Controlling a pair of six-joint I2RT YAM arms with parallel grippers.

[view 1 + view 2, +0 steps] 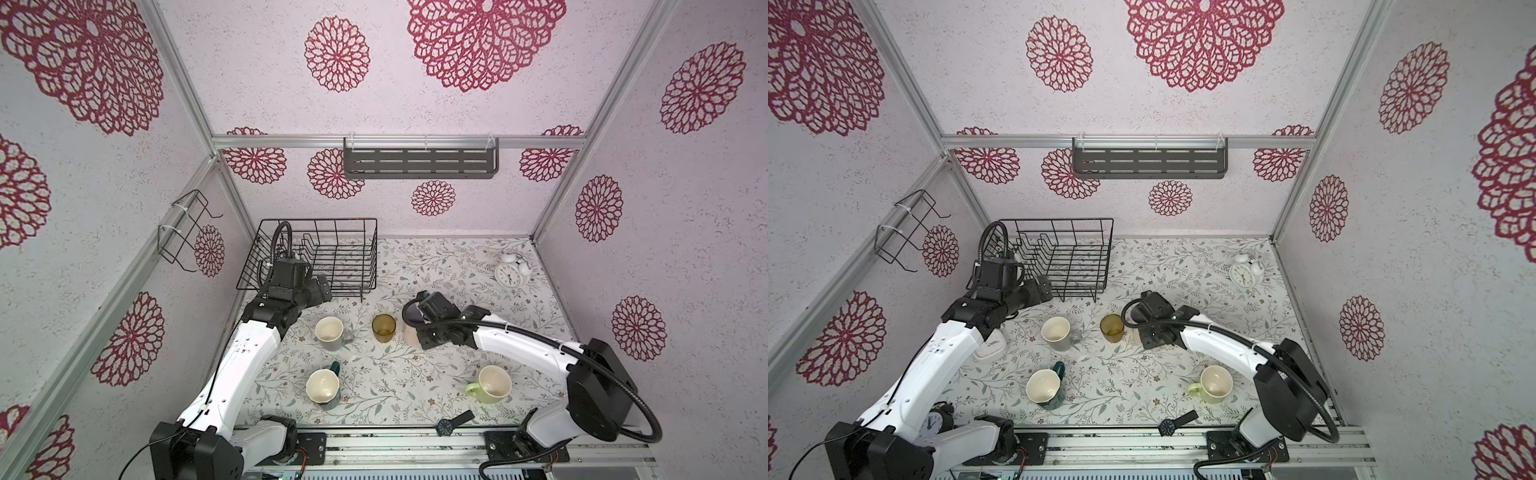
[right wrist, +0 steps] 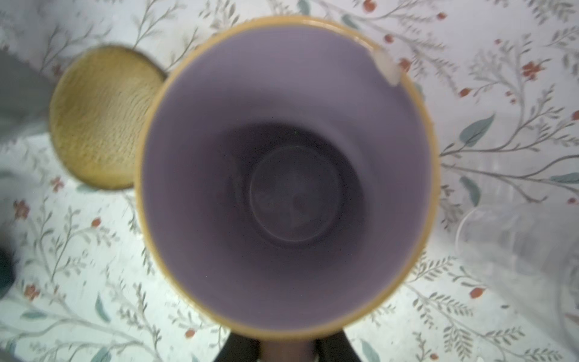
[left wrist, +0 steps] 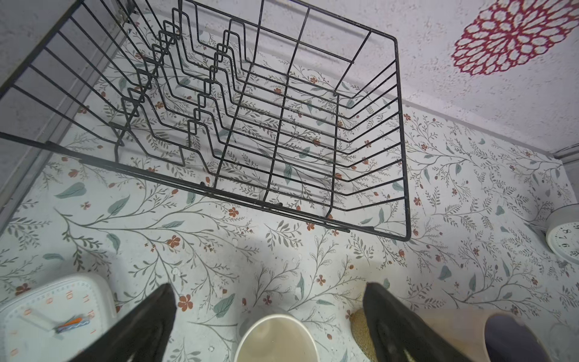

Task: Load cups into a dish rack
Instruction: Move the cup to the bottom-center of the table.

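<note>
**Pink mug pinched, rack waiting with nothing in it**

Your right end effector is narrowed onto a slim part of the tall pink mug. By the look of it that is the handle, though the rim hides most of the hold. That suits a tall cup too broad to span across the body. The mug stands mouth-up near the middle of the desk, just at 3 o'clock of the amber tumbler. I cannot tell whether its base has left the surface. A clear glass stands near it, so I would raise straight up before you swing.

Your left end effector is spread wide and holds nothing. It hangs at the near edge of the dish rack, with the grey mug at 6 o'clock of it — handy for a later pick.

The rack sits at 11 o'clock on the desk, tucked into the corner, and no cup is in it. The dark teal mug waits at 7 o'clock and the light green mug at 5 o'clock. The way from the pink mug to the rack runs toward 10 o'clock, close past the left arm — mind that crossing.
</note>
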